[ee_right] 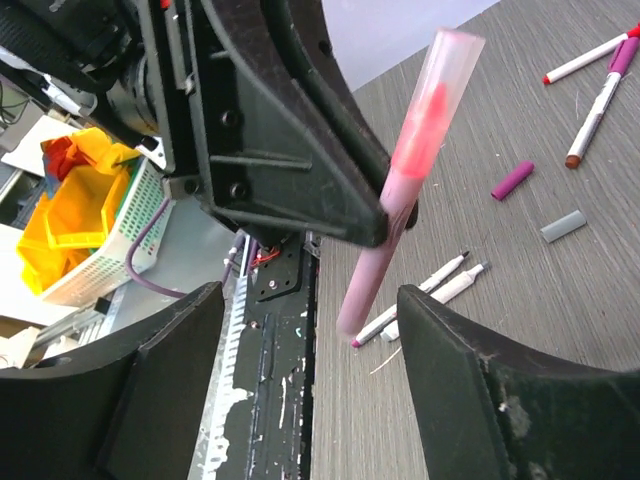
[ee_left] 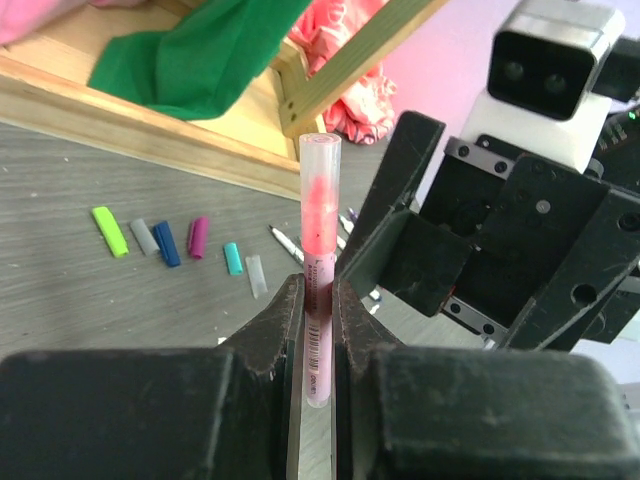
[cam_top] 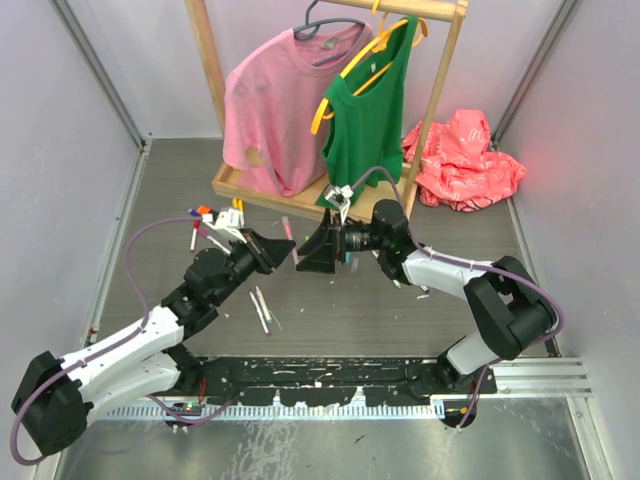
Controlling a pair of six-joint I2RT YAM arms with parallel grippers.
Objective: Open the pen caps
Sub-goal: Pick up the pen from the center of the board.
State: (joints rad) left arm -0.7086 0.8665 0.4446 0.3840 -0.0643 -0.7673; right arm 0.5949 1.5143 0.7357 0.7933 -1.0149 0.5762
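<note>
At mid-table, between the two arms, the left gripper (ee_left: 318, 300) is clamped tight on the upper barrel of a pink marker (ee_left: 318, 262), holding it upright. Its translucent cap (ee_left: 320, 165) is seated on the upper end, so this pen is not yet opened.

The right gripper (ee_right: 310, 300) faces the marker with its jaws wide apart and nothing held. In the right wrist view the barrel's lower end stands between and beyond the fingers (ee_right: 455, 350). Neither finger touches the marker.

Step in hand, as judged: handing the capped marker over to the right gripper. The next move calls for the right gripper to close on the lower barrel, and the left then to let go. A grip set too high would catch the cap as well.

Materials: the cap is a smooth, frosted plastic tube with a flat end, pink ink tinting it from inside; it is likely slippery against the hard black fingers. The barrel is a slim, glossy cylinder.

Loose caps (ee_left: 167, 243) in lime, grey, blue, magenta, teal and clear lie on the grey wood-grain table (ee_left: 60, 300), near uncapped markers (ee_right: 425, 285).
</note>
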